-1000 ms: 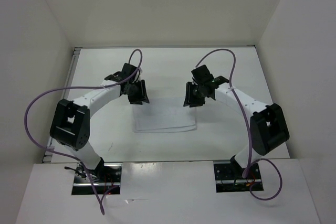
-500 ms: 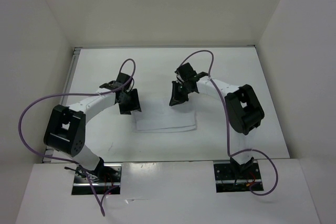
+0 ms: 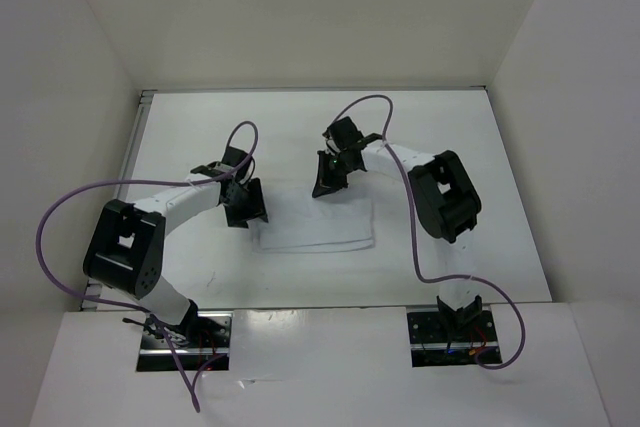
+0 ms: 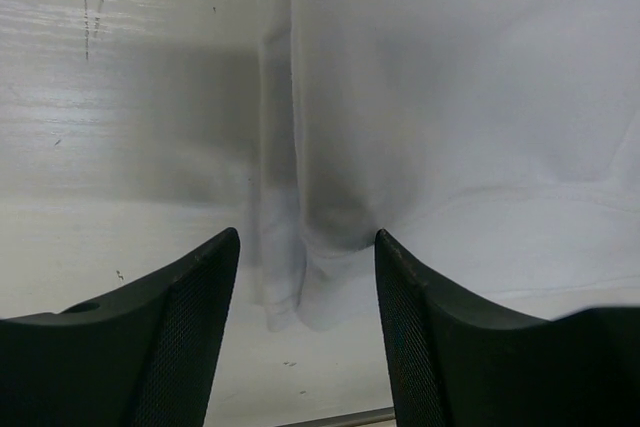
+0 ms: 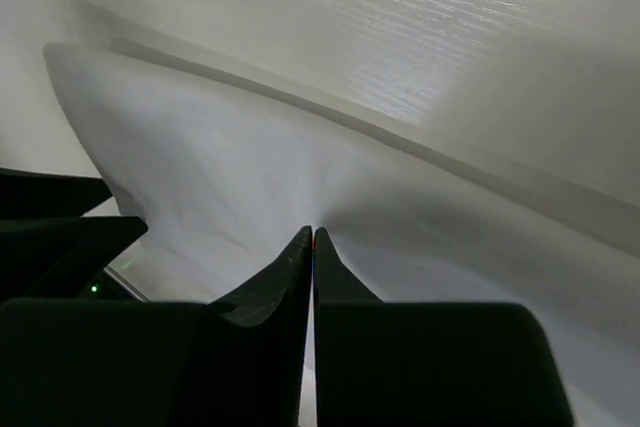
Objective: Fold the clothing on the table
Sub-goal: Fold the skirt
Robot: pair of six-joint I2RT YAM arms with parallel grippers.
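Clothing (image 3: 315, 232): thin, white, lying flat mid-table (image 3: 200, 127). My right gripper (image 5: 313, 232) is clenched, pinching its far edge into a tent. My left gripper (image 4: 306, 239) is released, jaws apart over its left edge.

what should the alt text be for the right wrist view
The right gripper, its black jaws closed tip to tip, pinches the white clothing, which creases in toward the tips. Beyond the fabric's far edge lies the glossy white table.
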